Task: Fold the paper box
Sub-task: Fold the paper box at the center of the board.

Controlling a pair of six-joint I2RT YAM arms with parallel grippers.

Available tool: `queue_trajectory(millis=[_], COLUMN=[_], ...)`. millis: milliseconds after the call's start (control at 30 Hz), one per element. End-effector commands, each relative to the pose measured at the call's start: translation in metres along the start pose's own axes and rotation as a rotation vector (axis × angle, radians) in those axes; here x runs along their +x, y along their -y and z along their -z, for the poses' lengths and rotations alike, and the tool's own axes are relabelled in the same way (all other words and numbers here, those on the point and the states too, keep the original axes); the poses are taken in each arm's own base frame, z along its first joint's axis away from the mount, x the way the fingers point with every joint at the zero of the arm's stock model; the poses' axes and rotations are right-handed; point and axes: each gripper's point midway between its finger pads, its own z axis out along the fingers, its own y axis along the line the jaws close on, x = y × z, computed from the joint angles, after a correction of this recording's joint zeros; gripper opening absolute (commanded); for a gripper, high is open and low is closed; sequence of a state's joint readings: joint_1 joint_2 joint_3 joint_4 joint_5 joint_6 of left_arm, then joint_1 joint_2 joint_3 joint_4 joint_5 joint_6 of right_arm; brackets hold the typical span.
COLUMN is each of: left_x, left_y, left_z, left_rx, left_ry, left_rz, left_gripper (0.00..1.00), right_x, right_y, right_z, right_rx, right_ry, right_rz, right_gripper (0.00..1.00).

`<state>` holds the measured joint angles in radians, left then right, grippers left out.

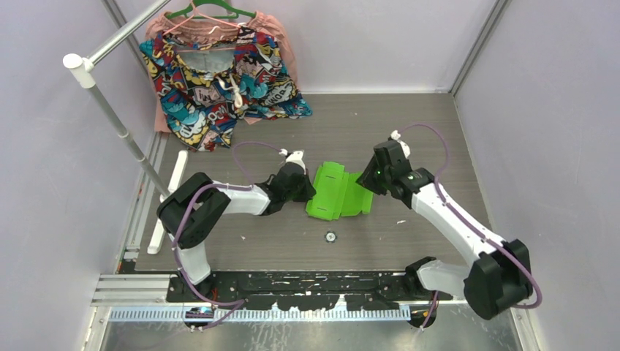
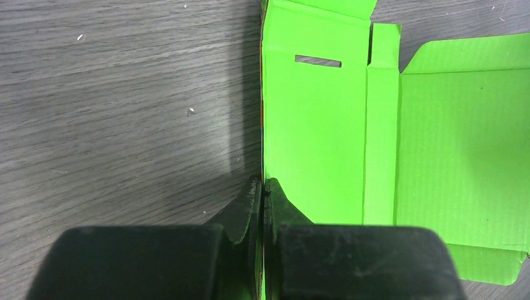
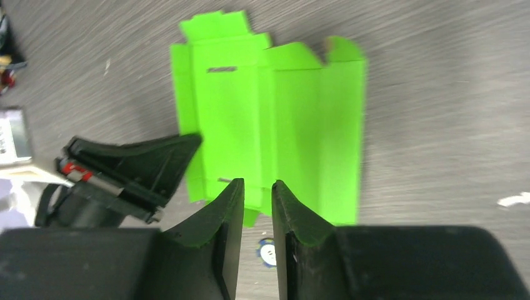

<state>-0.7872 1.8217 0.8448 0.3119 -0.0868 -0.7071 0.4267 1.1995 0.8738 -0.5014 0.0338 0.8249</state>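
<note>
Lime-green paper box (image 1: 338, 191); multicolour comic-print garment (image 1: 219, 80); grey woodgrain table (image 1: 409, 124)

Pale lilac walls (image 1: 541, 110) enclose a grey wood-grain tabletop (image 1: 409, 124), a patterned garment (image 1: 219, 80) hanging at its far-left corner.

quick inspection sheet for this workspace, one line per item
surface: grey wood-grain table, a few white specks
job's things: lime-green paper box, open die-cut sheet, mid-table
clutter: small round disc near the box; white strip at left edge
grippers: left gripper shut on the box's edge; right gripper above the sheet, jaws slightly apart, nothing between
cables: purple cables looped along both arms
surroundings: patterned garment on a hanger, metal pole, pale walls
</note>
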Motion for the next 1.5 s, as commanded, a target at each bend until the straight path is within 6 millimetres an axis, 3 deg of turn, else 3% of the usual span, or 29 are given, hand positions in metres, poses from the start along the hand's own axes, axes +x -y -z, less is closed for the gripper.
queue_trajectory(millis=[0, 100, 233, 467, 567, 800, 1033, 1233, 1467], left_x=[0.114, 0.115, 0.114, 0.109, 0.107, 0.109, 0.111, 0.111, 0.112], left_y=[-0.081, -0.086, -0.089, -0.085, -0.086, -0.085, -0.084, -0.079, -0.074], left_z=[0.031, 0.031, 0.029, 0.027, 0.028, 0.023, 0.02, 0.017, 0.013], left_rx=[-0.272, -0.299, -0.324, -0.321, -0.326, -0.327, -0.323, -0.32, -0.316], left_ry=[-0.395, -0.398, -0.399, -0.399, -0.398, -0.412, -0.428, -0.437, -0.452], left_rz=[-0.078, -0.076, -0.075, -0.087, -0.094, -0.1, -0.104, -0.117, -0.132], left_gripper=[0.0, 0.0, 0.0, 0.0, 0.0, 0.0, 0.0, 0.0, 0.0], right_x=[-0.023, -0.03, -0.025, 0.01, 0.024, 0.045, 0.062, 0.067, 0.058], right_y=[0.048, 0.076, 0.105, 0.135, 0.139, 0.113, 0.089, 0.062, 0.029], right_z=[0.026, 0.034, 0.03, -0.002, -0.018, -0.06, -0.083, -0.094, -0.09], right_rx=[0.194, 0.324, 0.468, 0.477, 0.439, 0.311, 0.239, 0.194, 0.117], right_ry=[0.187, 0.261, 0.273, 0.188, 0.146, -0.006, -0.125, -0.162, -0.15], right_rz=[-0.023, -0.047, -0.084, -0.182, -0.216, -0.215, -0.165, -0.103, -0.063], right_gripper=[0.29, 0.31, 0.3, 0.28, 0.28, 0.26, 0.25, 0.23, 0.23])
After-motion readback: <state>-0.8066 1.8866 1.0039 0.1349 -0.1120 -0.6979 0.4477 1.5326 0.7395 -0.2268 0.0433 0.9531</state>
